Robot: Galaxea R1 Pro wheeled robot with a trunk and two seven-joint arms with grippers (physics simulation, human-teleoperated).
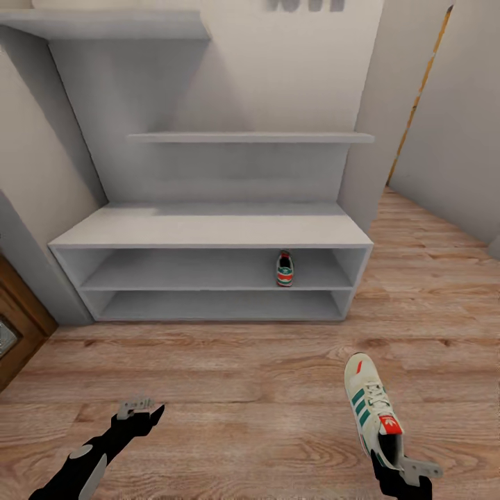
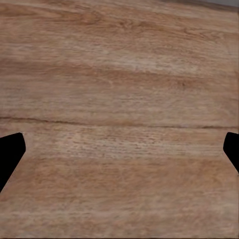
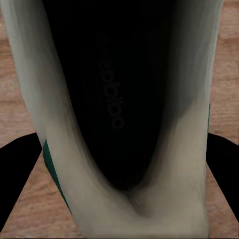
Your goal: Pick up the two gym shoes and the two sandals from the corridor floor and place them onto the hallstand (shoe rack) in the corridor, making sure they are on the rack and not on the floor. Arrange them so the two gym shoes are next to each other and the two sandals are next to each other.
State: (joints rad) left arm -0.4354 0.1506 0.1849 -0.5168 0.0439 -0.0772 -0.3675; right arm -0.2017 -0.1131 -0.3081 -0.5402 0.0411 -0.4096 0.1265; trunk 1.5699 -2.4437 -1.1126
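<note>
Sneaker (image 1: 373, 410), cream with teal stripes, is held at its heel by the right gripper (image 1: 397, 464) above the floor (image 1: 229, 375), toe pointing toward the rack (image 1: 208, 226), long axis running away from the robot and tilted slightly left. Left to right in the head view: a dark wood panel (image 1: 17, 333) at the far left edge; the left gripper (image 1: 142, 408), fingers apart and holding nothing, over bare planks; the rack's two open shelf rows, with a second sneaker (image 1: 285, 269) on the upper row near its right end, seen end-on; then open corridor to the right of the rack. Wide bare floor separates both grippers from the rack's front edge. In the left wrist view, the fingertips (image 2: 11, 154) stand well apart over the wood grain. In the right wrist view, the fingers (image 3: 20, 169) flank the shoe's dark opening and heel (image 3: 149, 199). Two stepped shelves (image 1: 250, 137) hang on the pale wall.
</note>
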